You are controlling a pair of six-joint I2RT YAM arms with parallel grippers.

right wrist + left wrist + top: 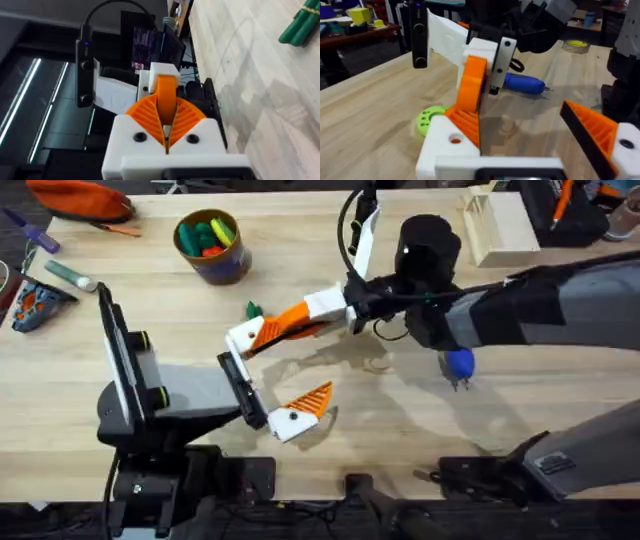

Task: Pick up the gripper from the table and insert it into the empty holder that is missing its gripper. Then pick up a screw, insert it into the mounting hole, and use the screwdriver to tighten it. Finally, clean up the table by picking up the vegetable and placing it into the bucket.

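My right gripper [322, 315] reaches across the middle and is shut on the orange gripper [285, 326], seen between its ribbed pads [187, 117]. The orange gripper [472, 82] slants down into the white holder [445, 145], one finger of my left gripper [290, 370]. How deep it sits I cannot tell. The left gripper [520, 120] stands wide open, its other finger [592, 125] carrying an orange tip. The blue screwdriver [458, 365] [525, 83] lies on the table under the right arm. The green vegetable [253, 310] [300, 25] lies near the holder. The bucket [236, 264] stands at the back left.
A lime green disc [427, 120] lies on the table beside the holder. A pale wooden box [500, 225] stands at the back right. An orange pouch [80, 200] and small tools [60, 270] lie at the far left.
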